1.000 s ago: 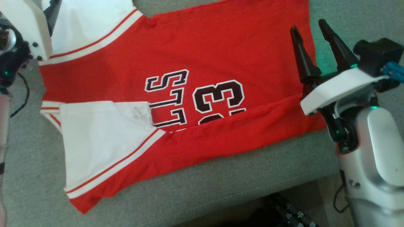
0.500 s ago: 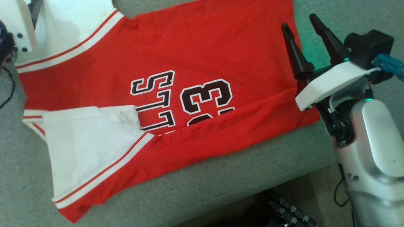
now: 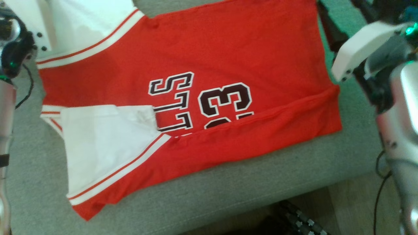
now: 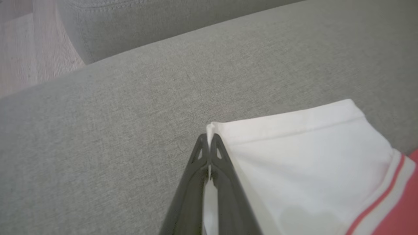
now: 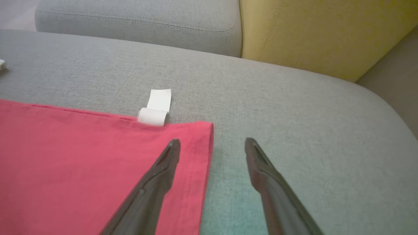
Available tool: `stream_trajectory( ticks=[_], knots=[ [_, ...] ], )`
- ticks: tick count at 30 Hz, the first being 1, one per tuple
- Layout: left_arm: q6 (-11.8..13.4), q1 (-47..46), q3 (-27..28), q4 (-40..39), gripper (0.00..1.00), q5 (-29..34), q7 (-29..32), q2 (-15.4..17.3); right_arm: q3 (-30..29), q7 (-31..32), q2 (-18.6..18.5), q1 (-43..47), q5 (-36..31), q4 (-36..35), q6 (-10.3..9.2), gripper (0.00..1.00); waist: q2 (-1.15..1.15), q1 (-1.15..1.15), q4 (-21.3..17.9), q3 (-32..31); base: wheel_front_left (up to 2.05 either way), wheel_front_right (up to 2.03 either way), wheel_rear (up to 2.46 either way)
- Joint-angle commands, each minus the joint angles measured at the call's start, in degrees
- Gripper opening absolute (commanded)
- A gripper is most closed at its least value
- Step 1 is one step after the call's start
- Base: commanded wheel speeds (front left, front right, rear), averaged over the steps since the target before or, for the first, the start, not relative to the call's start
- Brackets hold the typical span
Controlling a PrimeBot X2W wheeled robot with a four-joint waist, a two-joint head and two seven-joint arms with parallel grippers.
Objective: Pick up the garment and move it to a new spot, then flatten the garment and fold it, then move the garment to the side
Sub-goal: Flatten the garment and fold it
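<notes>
**Head view.** The garment (image 3: pixel 228 52), a red jersey with white sleeves, is lying spread across the grey sofa seat (image 3: pixel 228 192). Its hem is pointing toward the seat's right end and its sleeves toward the left end. The long side nearest the seat's front edge is lying folded over the front, covering part of the dark lettering (image 3: pixel 202 101). The near sleeve (image 3: pixel 104 143) is lying folded in over the red body. The far sleeve (image 3: pixel 85 23) is meeting the white left wrist cover (image 3: pixel 29 26) at the far left of the seat. The white right wrist cover (image 3: pixel 359 42) is hanging just beyond the hem, at the far right.

**Left wrist view.** The left gripper (image 4: pixel 209 140) is pinching the corner of a white sleeve cuff. Its fingers are pressing together, with a sliver of white cloth showing between them. The rest of that sleeve is lying flat on the seat. Wooden floor (image 4: pixel 26 49) is showing past the seat's end.

**Right wrist view.** The right gripper (image 5: pixel 213 143) is standing wide and holding nothing. One finger is hanging over the red hem corner, the other over bare seat just beside it. I cannot tell whether either tip is touching. A white label (image 5: pixel 155 109) is sticking out from the garment's far edge onto the seat. A grey back cushion (image 5: pixel 137 26) and a yellow cushion (image 5: pixel 326 32) are standing along the seat's back edge.
</notes>
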Motion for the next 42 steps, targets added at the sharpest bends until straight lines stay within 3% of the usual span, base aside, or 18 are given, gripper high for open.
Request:
stream_trajectory(
  ticks=[1, 16, 17, 20, 24, 26, 27, 28, 35, 42],
  knots=[
    [-0.3, -2.6, 1.9, -2.7, 0.00, -0.4, -0.5, 2.0, 0.8, 0.6, -1.2, -1.4, -0.4, -1.0, 0.37, 1.00, 0.00, 0.00, 1.2, -0.3, 0.00, 0.00, 0.00],
    [-1.2, 0.7, -0.6, -11.1, 0.00, -3.1, -3.6, -1.9, 10.0, 11.3, -8.6, -13.5, 4.1, 15.0, 0.37, 1.00, 0.00, 0.00, 8.3, -0.3, 0.00, 0.00, 0.00],
    [-1.2, 0.8, -0.8, -11.3, 0.00, -3.2, -3.7, -2.1, 10.6, 12.1, -8.9, -13.8, 4.7, 15.6, 0.37, 0.94, 0.00, 0.00, 8.5, -0.3, 0.00, 0.00, 0.00],
    [-1.3, 1.0, -1.1, -12.0, 0.00, -3.5, -3.9, -2.4, 12.0, 13.4, -9.7, -14.7, 6.8, 16.7, 0.37, 0.56, 0.00, 0.00, 9.0, -0.3, 0.00, 0.00, 0.00],
    [-1.3, 1.2, -1.3, -12.5, 0.00, -3.8, -4.2, -2.7, 13.4, 14.1, -10.6, -15.5, 8.9, 17.5, 0.37, 0.36, 0.00, 0.00, 9.6, -0.4, 0.00, 0.00, 0.00],
    [-1.2, 1.4, -1.3, -12.8, 0.00, -4.0, -4.4, -2.7, 13.9, 13.0, -11.0, -15.9, 9.6, 17.8, 0.37, 0.20, 0.00, 0.00, 9.7, -0.4, 0.00, 0.00, 0.00],
    [-1.2, 1.5, -1.3, -13.0, 0.00, -4.0, -4.6, -2.6, 14.0, 12.1, -11.1, -16.0, 9.8, 17.9, 0.37, 0.05, 0.00, 0.00, 9.8, -0.4, 0.00, 0.00, 0.00],
    [-1.2, 1.6, -1.2, -13.2, 0.00, -4.2, -4.8, -2.6, 13.9, 11.0, -11.2, -16.2, 9.8, 18.0, 0.37, 0.00, 0.00, 0.00, 9.8, -0.5, 0.00, 0.00, 0.00],
    [-0.5, 4.9, 1.1, -17.6, 0.00, -6.2, -8.4, -2.4, 14.4, 3.1, -11.3, -15.2, 10.2, 18.5, 0.37, 0.00, 0.00, 0.00, 9.7, -2.7, 0.00, 0.00, 0.00],
    [1.5, 17.3, 3.8, -30.4, 0.00, -8.6, -11.1, -1.0, 16.3, -2.8, -14.4, -8.4, 11.4, 14.3, 0.37, 0.00, 0.00, 0.00, 9.9, -6.0, 0.00, 0.00, 0.00]
  ],
)
